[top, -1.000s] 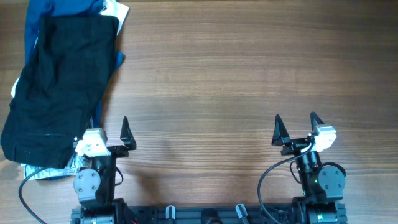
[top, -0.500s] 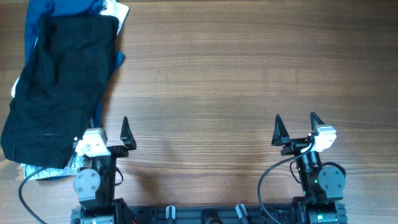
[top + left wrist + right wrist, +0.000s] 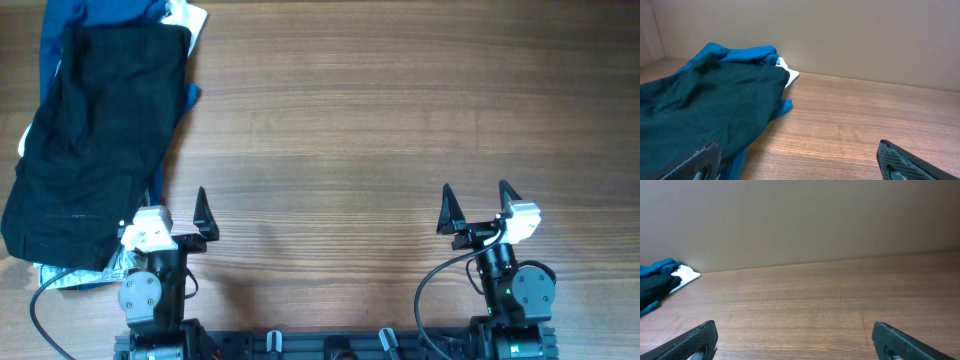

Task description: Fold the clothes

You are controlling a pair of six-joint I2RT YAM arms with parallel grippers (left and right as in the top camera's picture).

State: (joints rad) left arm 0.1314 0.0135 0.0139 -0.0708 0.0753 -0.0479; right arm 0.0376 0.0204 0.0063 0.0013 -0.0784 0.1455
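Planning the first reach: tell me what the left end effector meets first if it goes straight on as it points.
Probably the wall behind the table: the black shorts lie well below the level of the left end effector, whose midline passes over bare table just beside their edge. Depth is unclear.

No legible txt, labels, brands, nos. or signs in any view. Shorts [image 3: 95, 140] are plain black w/ no print or tag showing; table [image 3: 350, 120] shows only wood grain.

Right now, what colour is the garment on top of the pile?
Black; the shorts show best in the overhead view.
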